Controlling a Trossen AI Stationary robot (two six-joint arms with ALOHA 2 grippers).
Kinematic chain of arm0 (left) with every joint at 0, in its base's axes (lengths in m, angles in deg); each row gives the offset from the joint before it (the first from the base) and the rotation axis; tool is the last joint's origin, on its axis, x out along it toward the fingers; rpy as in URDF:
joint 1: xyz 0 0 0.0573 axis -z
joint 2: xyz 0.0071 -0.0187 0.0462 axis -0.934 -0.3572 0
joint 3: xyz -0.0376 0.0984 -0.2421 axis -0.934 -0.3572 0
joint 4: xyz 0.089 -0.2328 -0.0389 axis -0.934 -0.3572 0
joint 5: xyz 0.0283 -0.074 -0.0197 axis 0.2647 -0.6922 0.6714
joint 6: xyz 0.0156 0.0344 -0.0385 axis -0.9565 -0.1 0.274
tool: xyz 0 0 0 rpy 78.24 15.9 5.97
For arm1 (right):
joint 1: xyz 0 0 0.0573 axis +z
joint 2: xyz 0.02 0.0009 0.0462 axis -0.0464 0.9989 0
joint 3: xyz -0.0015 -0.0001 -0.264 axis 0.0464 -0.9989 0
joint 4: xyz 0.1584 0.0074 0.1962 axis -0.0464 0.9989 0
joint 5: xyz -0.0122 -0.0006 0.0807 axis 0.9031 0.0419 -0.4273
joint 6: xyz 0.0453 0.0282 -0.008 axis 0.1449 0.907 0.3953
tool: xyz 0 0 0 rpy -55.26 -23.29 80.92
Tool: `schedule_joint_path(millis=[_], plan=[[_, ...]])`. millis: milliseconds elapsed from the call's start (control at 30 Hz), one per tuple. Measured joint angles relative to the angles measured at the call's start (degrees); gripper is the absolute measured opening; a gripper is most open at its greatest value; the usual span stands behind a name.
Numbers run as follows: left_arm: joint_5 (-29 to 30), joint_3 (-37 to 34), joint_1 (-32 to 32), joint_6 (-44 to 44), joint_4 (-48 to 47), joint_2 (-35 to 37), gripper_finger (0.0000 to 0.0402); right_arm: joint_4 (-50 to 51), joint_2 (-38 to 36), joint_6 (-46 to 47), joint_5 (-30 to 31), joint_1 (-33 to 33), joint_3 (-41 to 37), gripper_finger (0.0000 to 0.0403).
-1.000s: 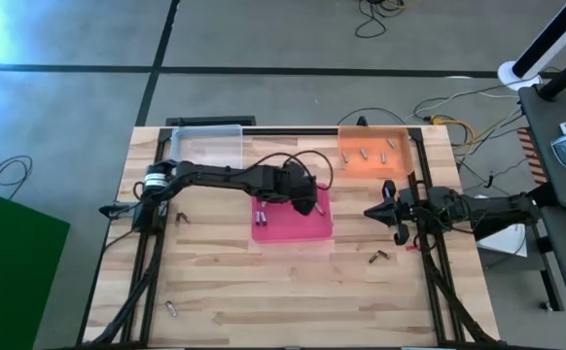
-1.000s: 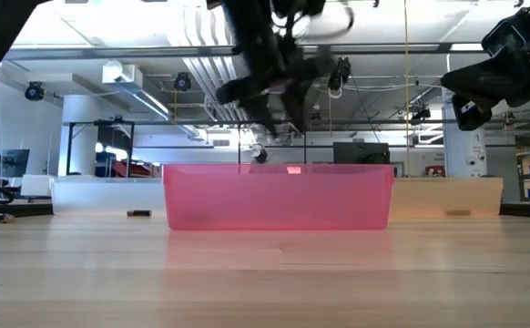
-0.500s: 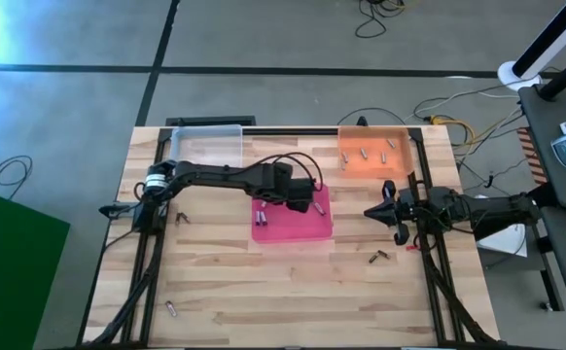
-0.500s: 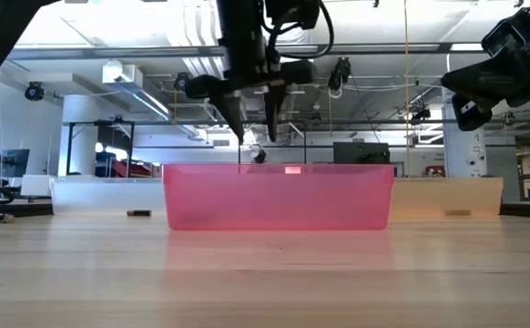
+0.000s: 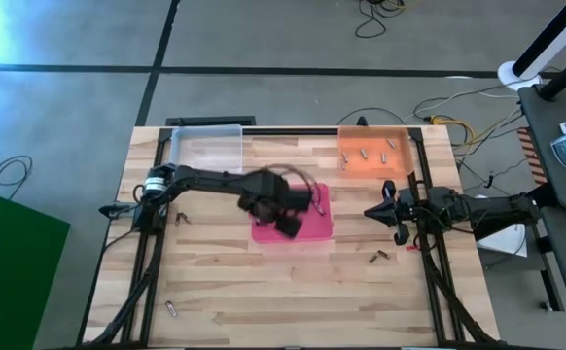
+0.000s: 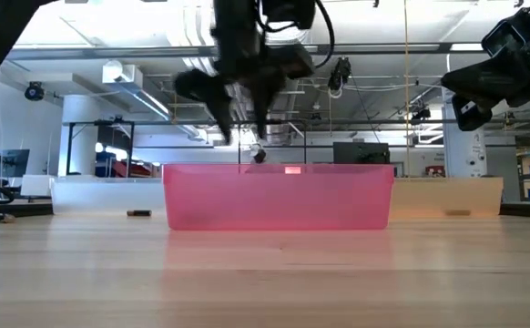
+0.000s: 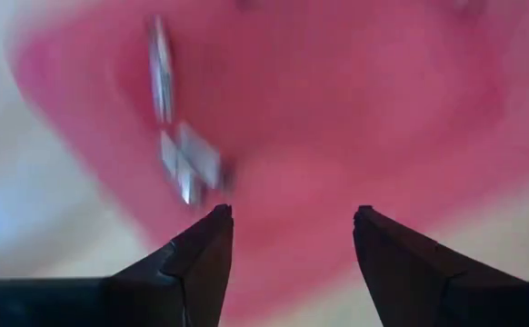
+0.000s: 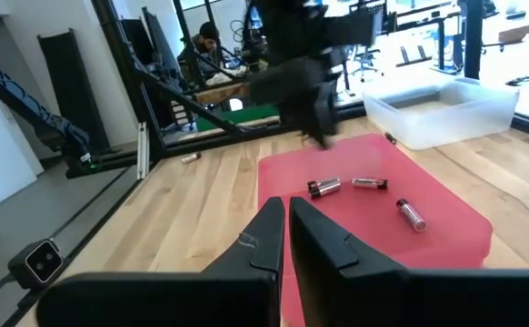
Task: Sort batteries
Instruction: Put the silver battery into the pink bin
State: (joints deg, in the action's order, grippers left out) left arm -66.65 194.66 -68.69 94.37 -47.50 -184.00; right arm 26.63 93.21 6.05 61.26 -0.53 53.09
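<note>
Left end effector (image 5: 289, 226) poised above the pink tray (image 5: 314, 231) at mid-worktop, fingers (image 7: 201, 259) spread apart with nothing between them, several batteries (image 8: 364, 184) lying loose on the tray floor beneath. Right end effector (image 5: 390, 212) parked at the right edge of the worktop (image 5: 215, 292), fingers (image 8: 269, 236) pressed nearly together and empty, pointed toward the pink tray. Orange tray (image 5: 372, 154) at the far right corner holding several more batteries; clear tray (image 5: 205, 148) at the far left corner, contents not discernible. Stray batteries remaining on the bare wood: one pair (image 5: 377, 257) near the right arm's base, one (image 5: 171, 309) toward the near left corner, one (image 5: 181, 217) just beside the left arm's base. Step in hand judged to be the move away from the pink tray toward the next loose battery (probably the one toward the near left corner, though not certain). Advisable: clearing the tray wall fully before travelling sideways, since a clipped rim would shift the tray and scatter what lies inside; keeping the fingers spread during the approach; turning the wrist so that the fingers close across the battery's short axis, not along its length; descending until the tips almost touch the wood before closing, as a small round cylinder rolls readily when nudged from one side only. Checking the battery's length against those already sorted also advisable before choosing a tray.
</note>
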Motion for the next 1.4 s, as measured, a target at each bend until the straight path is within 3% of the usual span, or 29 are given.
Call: schedule_joint_path(millis=[133,333,533,733,900,1033,1100,1300,1400], plan=[[-6.35,1.56,5.76,-4.82,-10.70,0.22,0.0206,0.00,0.00,0.00,0.00,0.00,0.00,0.0013],[-7.03,0.55,21.57,-6.97,-12.49,1.44,0.0206,0.00,0.00,0.00,0.00,0.00,-0.02,0.0013],[-12.98,-1.74,35.96,-22.49,-17.92,1.38,0.0206,0.00,0.00,0.00,-0.02,0.00,-0.02,0.0013],[-17.61,-9.17,44.55,-31.79,-8.60,5.81,0.0205,-0.10,0.02,0.00,-0.05,-0.01,-0.02,0.0013],[-19.12,-19.72,49.44,-32.81,-2.96,8.71,0.0190,-0.80,0.07,-0.11,-0.18,-0.02,-0.09,0.0013],[-18.73,-24.30,52.91,-33.61,0.26,10.27,0.0173,-1.25,-0.04,0.14,-0.25,-0.02,-0.09,0.0013],[-18.74,-25.55,54.47,-34.94,2.16,10.68,0.0167,-2.49,-0.03,5.01,-0.29,-0.02,-0.09,0.0013],[-19.23,-29.30,57.76,-38.25,8.58,10.95,0.0165,-4.24,-0.04,38.13,-0.25,-0.02,1.55,0.0013],[-19.16,-32.22,57.91,-38.43,10.10,10.95,0.0165,-4.09,-0.04,44.68,-0.17,-0.02,1.73,0.0013]])
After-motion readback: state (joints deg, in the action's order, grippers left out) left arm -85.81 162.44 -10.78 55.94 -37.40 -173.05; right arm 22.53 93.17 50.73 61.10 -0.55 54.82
